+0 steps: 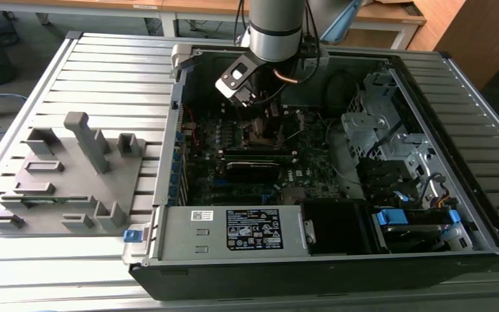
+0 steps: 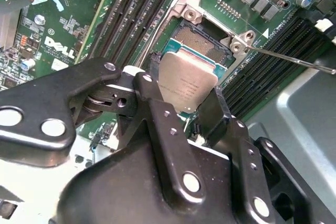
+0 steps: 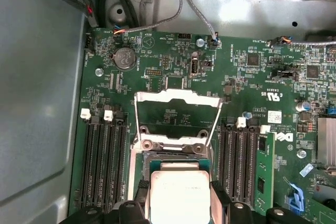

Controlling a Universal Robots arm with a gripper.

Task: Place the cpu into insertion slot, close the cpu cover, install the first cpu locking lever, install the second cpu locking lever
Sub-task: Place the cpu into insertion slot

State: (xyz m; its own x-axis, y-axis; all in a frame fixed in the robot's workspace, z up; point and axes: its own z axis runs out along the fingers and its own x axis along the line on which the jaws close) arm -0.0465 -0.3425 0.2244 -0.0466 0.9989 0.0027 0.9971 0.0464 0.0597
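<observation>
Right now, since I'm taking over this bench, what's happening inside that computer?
The gripper is shut on the cpu, holding it over the insertion slot on the motherboard. Part of the slot's contact field is uncovered, so the chip looks not yet seated. The cpu cover stands flipped open.

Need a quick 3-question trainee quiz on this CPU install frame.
1. True or false: the cpu cover is shut over the insertion slot.
2. The pincer grips: A) a memory stick B) the cpu C) a cable.
3. Fill in: in the first wrist view, memory slots flank the insertion slot on ___ sides.
Key: 1 false; 2 B; 3 both.
</observation>
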